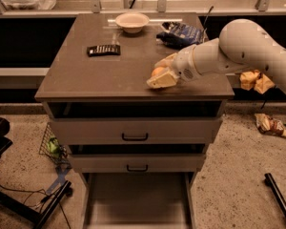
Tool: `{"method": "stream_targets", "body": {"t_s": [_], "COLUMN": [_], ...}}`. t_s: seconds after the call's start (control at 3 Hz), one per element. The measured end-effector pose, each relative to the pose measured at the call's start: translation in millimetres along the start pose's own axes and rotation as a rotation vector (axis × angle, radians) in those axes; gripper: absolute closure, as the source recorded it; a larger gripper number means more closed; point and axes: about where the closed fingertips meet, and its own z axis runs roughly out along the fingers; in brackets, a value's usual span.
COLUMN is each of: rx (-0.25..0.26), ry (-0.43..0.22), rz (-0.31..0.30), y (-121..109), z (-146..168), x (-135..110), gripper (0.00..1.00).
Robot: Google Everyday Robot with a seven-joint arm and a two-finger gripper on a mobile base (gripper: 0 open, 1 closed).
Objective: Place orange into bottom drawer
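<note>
The orange (157, 71) rests on the cabinet top (109, 75) near its front right edge. My gripper (164, 70) comes in from the right and is open around the orange, with one finger (161, 81) in front of it and the other behind. The near finger hides the lower part of the fruit. The bottom drawer (138, 202) is pulled out below, and its flat floor is bare.
A white bowl (131, 21), a black remote-like object (104, 50) and a blue snack bag (181, 34) lie on the cabinet top. The two upper drawers (134, 130) are closed. Snack bags lie on the floor at the right, and a black base and cables at the left.
</note>
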Motion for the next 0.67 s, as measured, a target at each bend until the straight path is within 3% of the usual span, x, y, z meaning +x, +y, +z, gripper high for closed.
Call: {"method": "stream_targets", "body": {"t_s": [0.67], "rx": [-0.009], "ry": [0.000], "rz": [-0.003], "y": [2.8], "z": [4.6], "x": [-1.6], "gripper": [0.99]}}
